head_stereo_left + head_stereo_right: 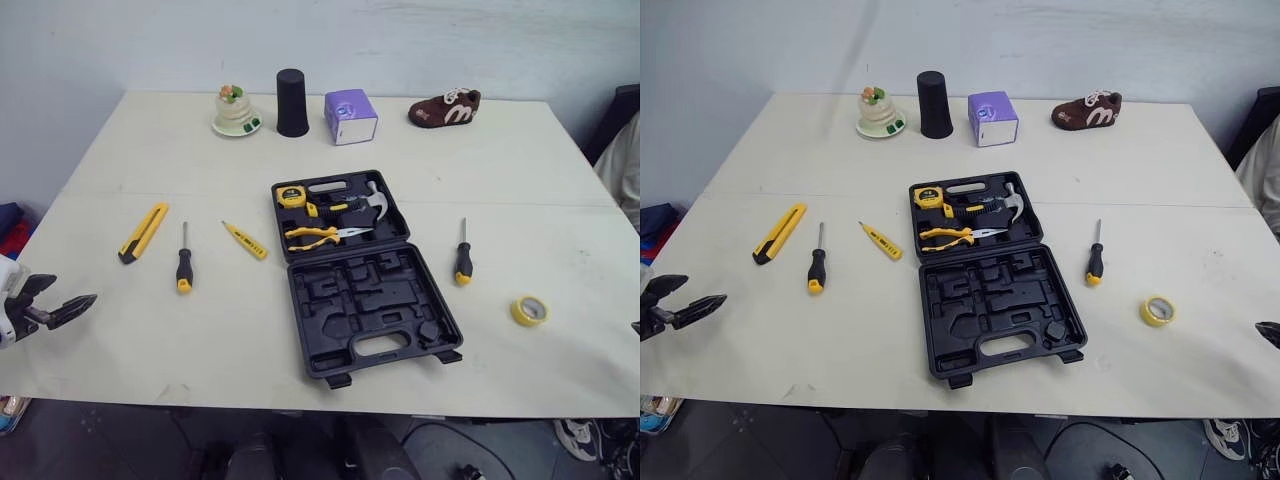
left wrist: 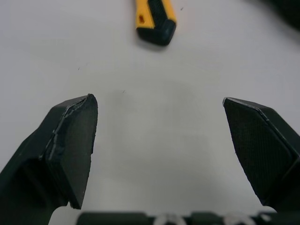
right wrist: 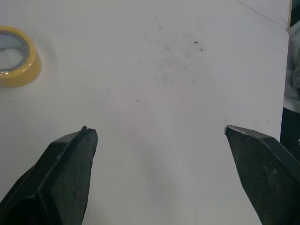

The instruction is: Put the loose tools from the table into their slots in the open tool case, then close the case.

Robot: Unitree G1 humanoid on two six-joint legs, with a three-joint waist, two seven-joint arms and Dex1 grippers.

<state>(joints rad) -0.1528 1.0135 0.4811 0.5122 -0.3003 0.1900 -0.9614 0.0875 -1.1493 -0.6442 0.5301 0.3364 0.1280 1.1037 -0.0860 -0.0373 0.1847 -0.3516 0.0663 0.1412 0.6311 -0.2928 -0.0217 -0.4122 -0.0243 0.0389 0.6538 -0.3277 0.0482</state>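
Nearest, at the near left edge of the pale table (image 1: 120,340): left claw (image 2: 158,98), black fingers spread wide, holding nothing, over bare tabletop. Ahead of it and well apart, yellow-and-black utility knife (image 1: 144,231), lying flat, leftmost of the loose tools.

At the near right edge: right claw (image 3: 158,129), spread just as wide, holding nothing, over bare tabletop. Near it but not touching, roll of yellow tape (image 1: 529,311), lying flat.

Middle of the table: black tool case (image 1: 370,300), opened out flat and turned slightly. Near half: bare moulded slots, with the handle cut-out toward the near edge. Far half: yellow tape measure (image 1: 290,195) in the far left corner, yellow-handled pliers (image 1: 315,236) along its near side, hammer (image 1: 365,203) with a silver head toward the right.

Loose tools outside the case, all apart from each other:
- black-and-yellow screwdriver (image 1: 184,262), just right of the knife, handle toward the near edge.
- small yellow tester (image 1: 246,241), angled, between that screwdriver and the case.
- second screwdriver (image 1: 462,256), right of the case, handle toward the near edge, between the case and the tape roll.

Along the far edge, left to right: small ornament (image 1: 236,112) on a dish, black cup (image 1: 292,103) upside down, purple box (image 1: 350,117), brown shoe (image 1: 446,108).
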